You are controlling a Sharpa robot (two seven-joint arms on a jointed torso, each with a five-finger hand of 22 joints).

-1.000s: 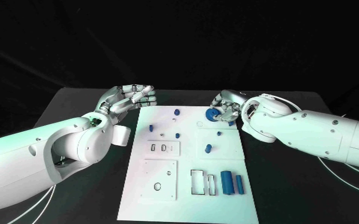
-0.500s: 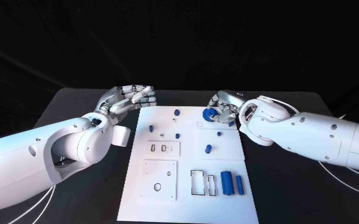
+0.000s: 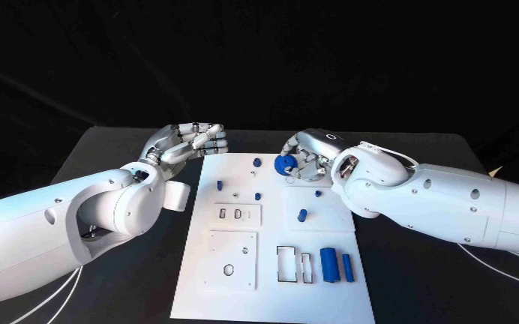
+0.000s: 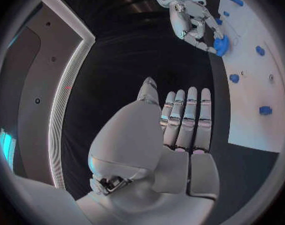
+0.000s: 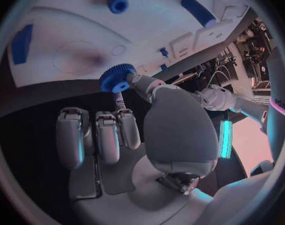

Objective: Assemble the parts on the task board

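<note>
Right hand (image 3: pixel 306 160) pinches a blue toothed gear (image 5: pixel 116 78), round with a centre hole, over the task board (image 3: pixel 271 279). Left hand (image 3: pixel 186 142) empty, fingers straight and side by side.

Bare board (image 3: pixel 325 215) mid strip; pegs (image 3: pixel 220 185) left, blocks (image 3: pixel 328 263) near edge obstruct.

No text, label, number or sign can be read anywhere

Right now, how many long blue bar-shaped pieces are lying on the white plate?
2. A wider blue bar and a slimmer one lie side by side near the white task board's near right corner. The right arm may hide others.
</note>
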